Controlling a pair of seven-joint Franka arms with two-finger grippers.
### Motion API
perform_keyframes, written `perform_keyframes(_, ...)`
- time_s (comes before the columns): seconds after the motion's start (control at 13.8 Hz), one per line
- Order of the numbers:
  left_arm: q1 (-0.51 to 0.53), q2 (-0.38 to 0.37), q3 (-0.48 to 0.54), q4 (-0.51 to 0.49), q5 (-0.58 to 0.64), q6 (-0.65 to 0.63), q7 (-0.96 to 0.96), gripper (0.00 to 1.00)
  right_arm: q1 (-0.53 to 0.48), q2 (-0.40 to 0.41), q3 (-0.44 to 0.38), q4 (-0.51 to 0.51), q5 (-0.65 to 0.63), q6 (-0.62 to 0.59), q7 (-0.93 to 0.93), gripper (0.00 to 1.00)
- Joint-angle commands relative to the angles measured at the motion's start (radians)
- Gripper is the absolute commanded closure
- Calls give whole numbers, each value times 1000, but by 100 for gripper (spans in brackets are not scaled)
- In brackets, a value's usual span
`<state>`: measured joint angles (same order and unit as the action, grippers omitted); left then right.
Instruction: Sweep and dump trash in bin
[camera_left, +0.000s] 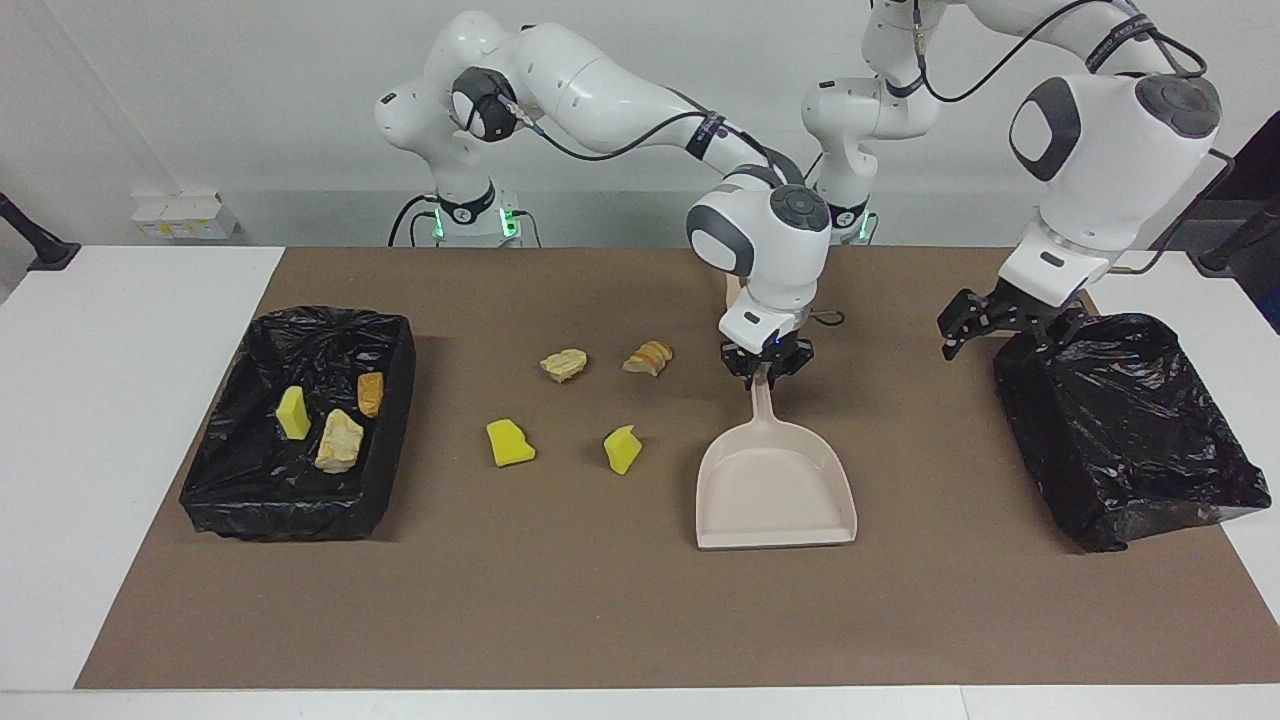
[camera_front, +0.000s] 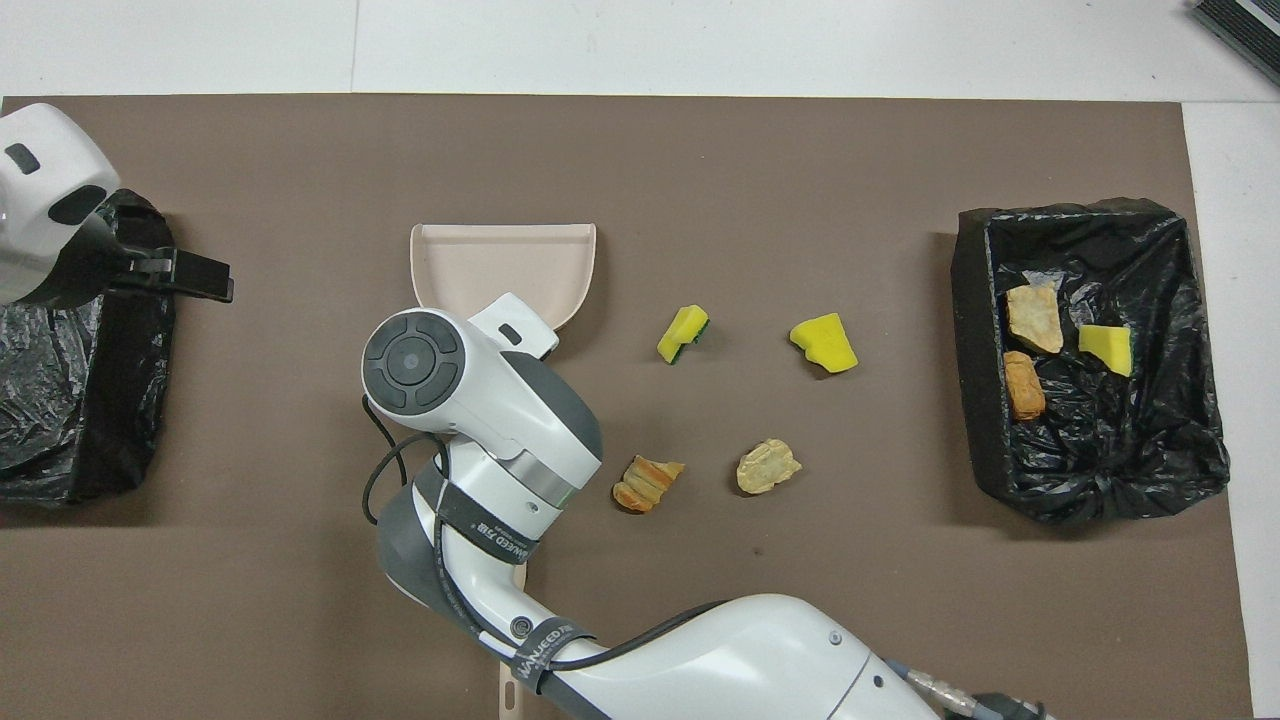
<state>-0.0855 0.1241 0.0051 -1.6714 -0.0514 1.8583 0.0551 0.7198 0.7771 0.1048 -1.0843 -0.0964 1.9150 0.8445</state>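
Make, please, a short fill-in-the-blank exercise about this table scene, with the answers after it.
1. The right gripper is at the handle of the beige ____.
2. Inside the bin at the right arm's end lie ____ pieces of trash.
3. On the brown mat, outside the bins, lie ____ pieces of trash.
4. The left gripper hangs beside the other black ____.

Answers: dustpan; three; four; bin
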Motion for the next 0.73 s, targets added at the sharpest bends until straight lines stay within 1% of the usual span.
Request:
perform_keyframes(0.0,-14,58,0,13,-8,39,5,0,-19,-36,-2,-9,30,19,27,62)
perform_keyframes(0.07,-19,71,0,15,-10,56,5,0,-23,-51,-2,-11,32,19,22,61)
perform_keyframes(0.15,-20,81,0,15,-10,68,5,0,-42,-68,-2,-17,32,16,19,58)
perform_keyframes(0.29,-28,98,0,15,-13,87,3,0,-52,-116,-2,-78,34,22,11,54)
perform_keyframes(0.36,-45,118,0,19,-18,105,2,0,-57,-136,-3,-97,32,25,10,53)
perform_keyframes(0.44,-72,127,0,15,-19,142,2,0,-75,-159,-4,-117,32,27,19,48)
perform_keyframes(0.51,-94,132,0,3,-21,172,2,0,-94,-188,-4,-137,34,24,25,41)
perform_keyframes(0.58,-105,143,0,-13,-21,183,0,0,-121,-226,-4,-166,35,24,27,30)
perform_keyframes(0.65,-140,152,0,-19,-21,193,-7,0,-152,-264,0,-195,35,24,27,27)
